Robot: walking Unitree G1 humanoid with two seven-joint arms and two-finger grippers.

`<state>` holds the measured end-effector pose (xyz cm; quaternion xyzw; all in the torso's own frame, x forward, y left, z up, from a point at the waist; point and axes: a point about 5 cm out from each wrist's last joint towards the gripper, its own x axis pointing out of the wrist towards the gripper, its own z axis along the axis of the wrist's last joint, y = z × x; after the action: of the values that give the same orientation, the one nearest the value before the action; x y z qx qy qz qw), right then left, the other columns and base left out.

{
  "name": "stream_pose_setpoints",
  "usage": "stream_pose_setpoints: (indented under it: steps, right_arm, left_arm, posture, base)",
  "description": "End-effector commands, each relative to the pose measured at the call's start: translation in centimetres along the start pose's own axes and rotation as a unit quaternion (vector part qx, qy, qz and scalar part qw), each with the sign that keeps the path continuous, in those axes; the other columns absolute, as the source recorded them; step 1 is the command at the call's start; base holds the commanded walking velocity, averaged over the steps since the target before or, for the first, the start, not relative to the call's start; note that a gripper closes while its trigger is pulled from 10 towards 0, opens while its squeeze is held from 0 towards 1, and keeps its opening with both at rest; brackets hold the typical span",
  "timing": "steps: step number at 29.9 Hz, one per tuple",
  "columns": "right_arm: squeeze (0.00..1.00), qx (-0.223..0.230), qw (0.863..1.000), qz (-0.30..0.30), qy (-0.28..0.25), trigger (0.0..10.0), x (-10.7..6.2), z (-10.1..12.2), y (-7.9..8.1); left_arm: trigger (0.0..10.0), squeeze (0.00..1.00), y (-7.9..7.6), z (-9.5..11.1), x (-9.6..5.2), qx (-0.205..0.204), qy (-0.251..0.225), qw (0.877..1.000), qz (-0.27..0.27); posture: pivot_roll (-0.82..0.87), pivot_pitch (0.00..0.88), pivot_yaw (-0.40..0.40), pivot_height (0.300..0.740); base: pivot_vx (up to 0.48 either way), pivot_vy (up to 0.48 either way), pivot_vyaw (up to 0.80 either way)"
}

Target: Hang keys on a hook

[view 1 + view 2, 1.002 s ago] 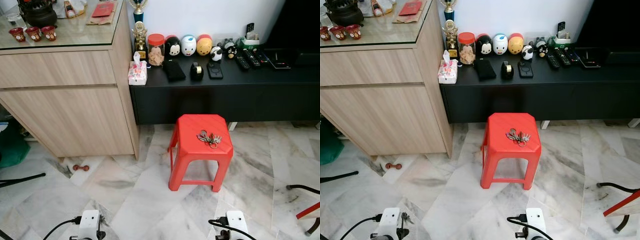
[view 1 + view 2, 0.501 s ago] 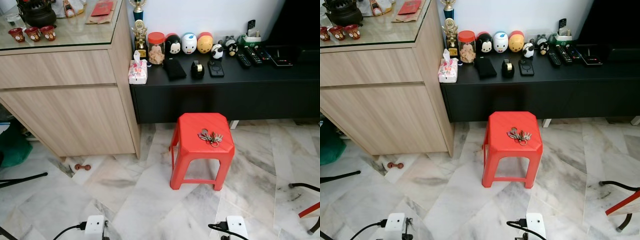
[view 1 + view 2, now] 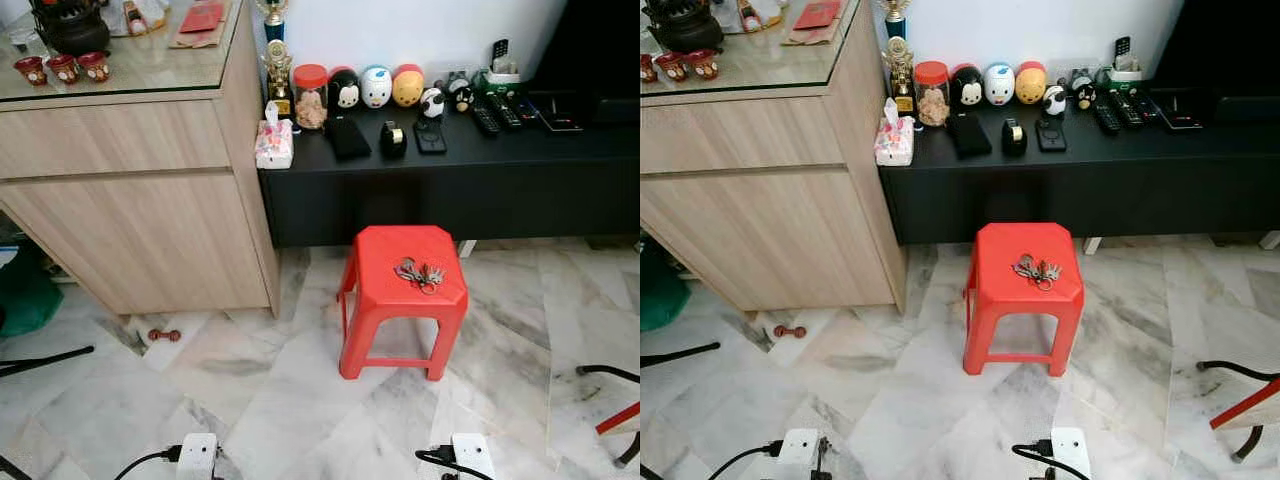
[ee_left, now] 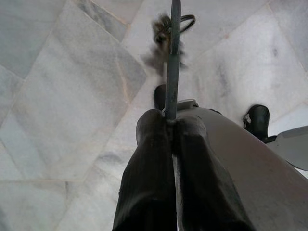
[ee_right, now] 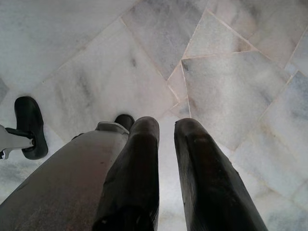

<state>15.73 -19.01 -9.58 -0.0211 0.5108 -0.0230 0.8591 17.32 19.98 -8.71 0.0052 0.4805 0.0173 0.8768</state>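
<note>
Red stool [image 3: 405, 280] bears keys [image 3: 419, 274]; left gripper [image 4: 172, 126] pinches a key bunch [image 4: 166, 38], right gripper [image 5: 166, 126] parted

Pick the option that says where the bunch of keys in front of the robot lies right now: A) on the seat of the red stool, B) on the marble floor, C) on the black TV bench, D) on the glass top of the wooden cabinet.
A: the bunch of keys lies on the seat of the red stool, which stands on the marble floor in front of the black bench.

Even, bright indoor light is seen throughout, with glare on the glass-topped pale wood cabinet [image 3: 150, 70], soft shadow under the red plastic stool [image 3: 404, 300], and blurred dangling keys [image 4: 163, 41].
</note>
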Motion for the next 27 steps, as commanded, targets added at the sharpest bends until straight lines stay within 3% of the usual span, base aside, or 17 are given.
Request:
stream_pose_setpoints:
  steps: [1,10,27]
  right_arm:
    - [0.00,0.009,1.000,-0.003,0.023,10.0,-0.1,-1.1,0.0]
    - [0.00,0.001,0.999,-0.004,0.040,10.0,-0.2,-1.8,0.1]
    - [0.00,0.009,0.999,0.003,0.034,10.0,-0.2,-1.8,0.6]
  left_arm:
    - [10.0,0.00,0.0,-0.8,-0.1,0.003,0.013,1.000,0.002]
    - [10.0,0.00,-0.1,-0.9,-0.1,0.015,0.012,1.000,-0.003]
    - [10.0,0.00,2.1,-2.3,-0.8,0.023,0.018,1.000,0.000]
  posture:
    - [-0.11,0.073,0.006,0.740]
    - [-0.11,0.059,0.010,0.740]
    - [-0.12,0.028,0.021,0.740]
  base:
    - [0.000,-0.296,-0.46]
    - [0.000,-0.301,-0.74]
    - [0.000,-0.333,0.00]
